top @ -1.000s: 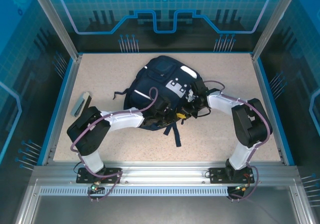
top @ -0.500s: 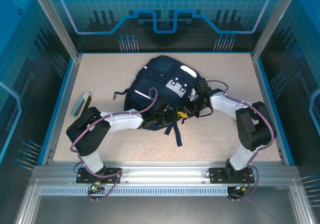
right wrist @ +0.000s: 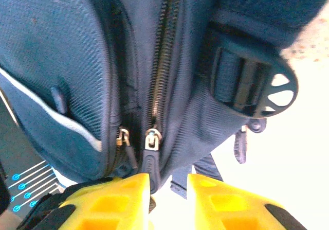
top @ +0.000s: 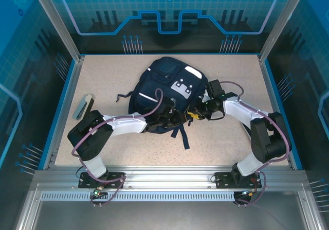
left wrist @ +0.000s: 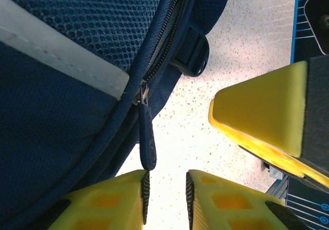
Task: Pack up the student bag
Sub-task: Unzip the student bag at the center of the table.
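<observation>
Speckled tabletop [top: 231,75] under blue-lit panels [top: 169,14]: we see the student bag [top: 167,83] lying mid-table, both arms at its near edge. Our left gripper [left wrist: 165,181] stands narrowly apart, gripping nothing. A zipper pull [left wrist: 147,137] hangs lengthwise toward its mouth, tip just beside one finger. Our right gripper [right wrist: 168,181], likewise narrow and empty, faces a second pull [right wrist: 150,160] in line with its zip. We judge either needs only a short advance.

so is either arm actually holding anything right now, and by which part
Nothing held: left fingers and right fingers stand apart, a student bag zipper pull just beside each.
</observation>
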`<state>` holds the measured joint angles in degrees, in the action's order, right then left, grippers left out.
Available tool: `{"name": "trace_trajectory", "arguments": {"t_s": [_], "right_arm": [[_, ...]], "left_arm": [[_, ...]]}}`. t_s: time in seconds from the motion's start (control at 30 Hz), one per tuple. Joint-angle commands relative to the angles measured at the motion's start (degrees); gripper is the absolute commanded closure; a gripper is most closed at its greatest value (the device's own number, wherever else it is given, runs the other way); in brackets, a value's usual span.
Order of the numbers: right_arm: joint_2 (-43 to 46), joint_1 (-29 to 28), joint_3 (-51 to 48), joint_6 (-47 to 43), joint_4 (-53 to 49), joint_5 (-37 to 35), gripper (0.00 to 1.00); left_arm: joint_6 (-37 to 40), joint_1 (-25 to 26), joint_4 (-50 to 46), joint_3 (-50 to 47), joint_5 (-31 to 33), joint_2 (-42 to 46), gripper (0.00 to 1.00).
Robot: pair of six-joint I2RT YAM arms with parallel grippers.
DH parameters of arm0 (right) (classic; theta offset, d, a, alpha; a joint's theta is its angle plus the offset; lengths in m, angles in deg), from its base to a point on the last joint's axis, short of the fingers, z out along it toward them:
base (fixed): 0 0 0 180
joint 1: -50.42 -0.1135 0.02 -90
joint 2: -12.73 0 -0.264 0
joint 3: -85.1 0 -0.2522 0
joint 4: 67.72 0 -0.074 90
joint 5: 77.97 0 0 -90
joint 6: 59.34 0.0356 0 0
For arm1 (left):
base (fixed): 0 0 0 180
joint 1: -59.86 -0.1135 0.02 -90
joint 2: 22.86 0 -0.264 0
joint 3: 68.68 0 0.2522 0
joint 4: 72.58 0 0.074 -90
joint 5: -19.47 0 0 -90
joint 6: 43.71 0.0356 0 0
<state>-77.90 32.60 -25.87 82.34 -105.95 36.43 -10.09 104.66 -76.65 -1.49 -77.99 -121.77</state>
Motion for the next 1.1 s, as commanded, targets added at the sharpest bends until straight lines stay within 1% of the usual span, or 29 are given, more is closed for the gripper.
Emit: {"name": "trace_trajectory", "arguments": {"t_s": [0.0,0.2,0.3,0.4,0.53,0.63,0.77,0.87,1.07], "right_arm": [[1.42,1.00,-1.18,0.18,-1.77,-1.29,0.74],[1.33,1.61,-1.98,0.04,-1.72,-1.38,0.74],[1.33,1.92,-2.35,0.08,-1.55,-1.30,0.74],[1.20,2.09,-2.27,-0.16,-1.39,-1.02,0.74],[-0.24,2.09,-1.43,-1.28,-1.17,0.54,0.74],[-1.69,2.09,-0.67,-2.30,-1.70,0.84,0.81],[-3.92,1.92,-0.48,-3.27,-1.65,1.50,0.85],[-5.56,1.53,-0.21,-3.91,-1.05,2.71,0.85],[-8.22,0.44,0.48,-4.43,0.92,5.12,0.83]], "left_arm": [[3.81,0.12,-1.15,2.78,-0.66,-0.46,0.69],[6.48,0.39,-5.11,6.50,-1.81,-2.36,0.66],[6.16,0.47,-8.50,7.74,0.51,-2.99,0.67],[4.60,0.46,-12.25,8.41,3.91,-3.35,0.66],[2.80,0.48,-14.11,9.21,4.21,-4.25,0.66],[1.51,0.47,-14.37,9.95,3.87,-4.86,0.66],[-1.10,0.55,-17.81,11.59,5.15,-5.90,0.66],[-3.71,0.51,-19.60,11.20,7.34,-5.81,0.67],[-7.84,0.53,-21.66,11.19,7.90,-6.64,0.67]]}}
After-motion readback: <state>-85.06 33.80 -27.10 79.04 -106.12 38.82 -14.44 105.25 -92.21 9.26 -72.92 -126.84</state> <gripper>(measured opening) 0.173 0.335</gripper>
